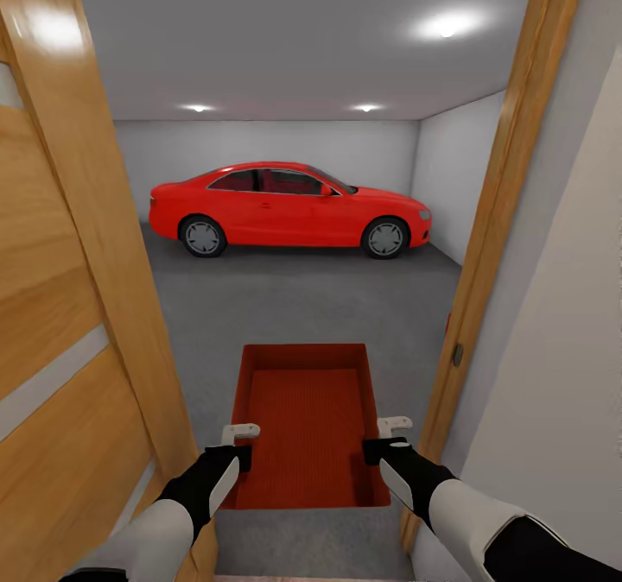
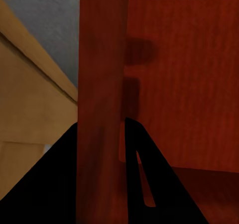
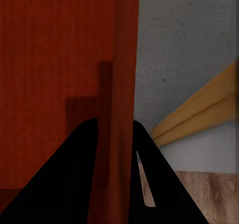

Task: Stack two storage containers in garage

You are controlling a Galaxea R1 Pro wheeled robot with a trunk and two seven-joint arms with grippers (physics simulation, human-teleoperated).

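Observation:
One red-orange open-top storage container [image 1: 307, 418] hangs level in front of me in the doorway, its empty inside facing up. My left gripper [image 1: 238, 452] is shut on its left side wall [image 2: 102, 109], one finger inside and one outside. On the opposite wall [image 3: 119, 84] my right gripper [image 1: 384, 448] is shut the same way. Beyond the doorway lies the garage with its dark grey concrete floor [image 1: 302, 306].
The open honey-wood door [image 1: 60, 306] stands close on my left, and the wooden door frame [image 1: 492, 219] and a white wall [image 1: 561, 349] are close on my right. A red car [image 1: 289, 209] is parked across the far end of the garage. Light wood-plank flooring [image 3: 209, 194] lies under me.

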